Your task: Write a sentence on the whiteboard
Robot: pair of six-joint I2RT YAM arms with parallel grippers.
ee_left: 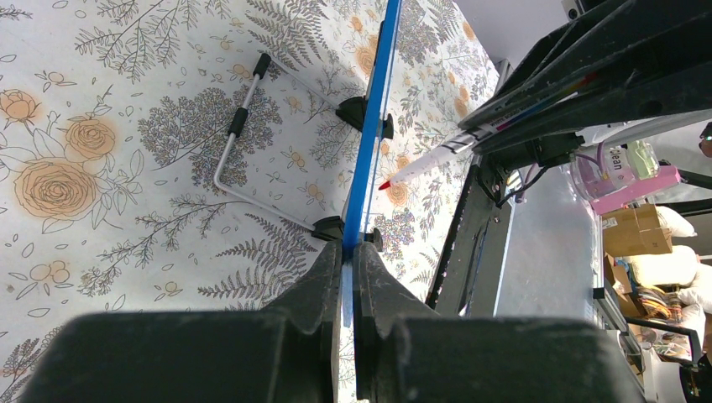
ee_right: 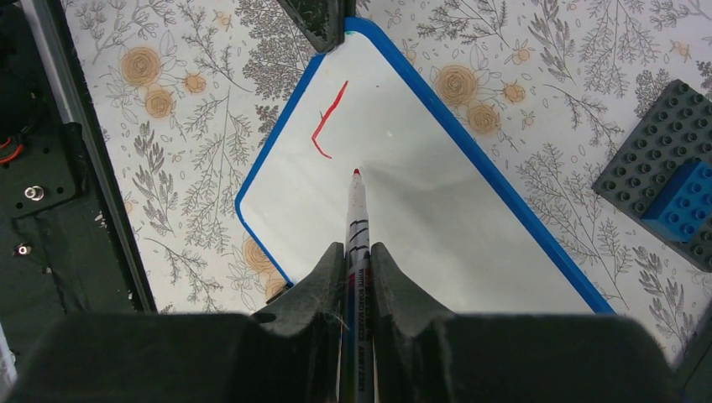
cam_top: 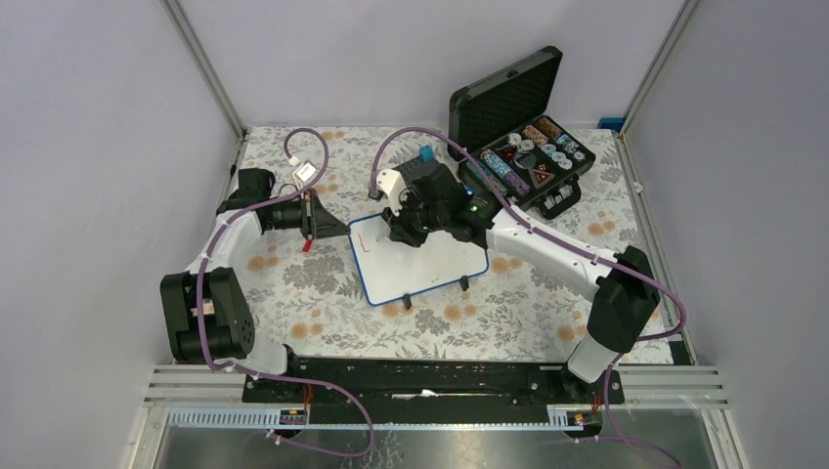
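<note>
On the desk (cam_top: 313, 293), the left pincer (ee_left: 348, 252) is clamping the likely light, stiff whiteboard (ee_right: 420, 210) by its frame (ee_left: 369, 151) while the right pincer (ee_right: 358, 252) is gripping a marker (ee_right: 357, 210).

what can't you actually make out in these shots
- Top view: the right arm covers the marker and its tip.
- Left wrist view: the whiteboard sits edge-on in the left claw, so its writing face is hidden.
- Right wrist view: the marker's label is too small to read; the right edge cuts off the grey baseplate.
- Top view: pieces in the open case are too small to name.
</note>
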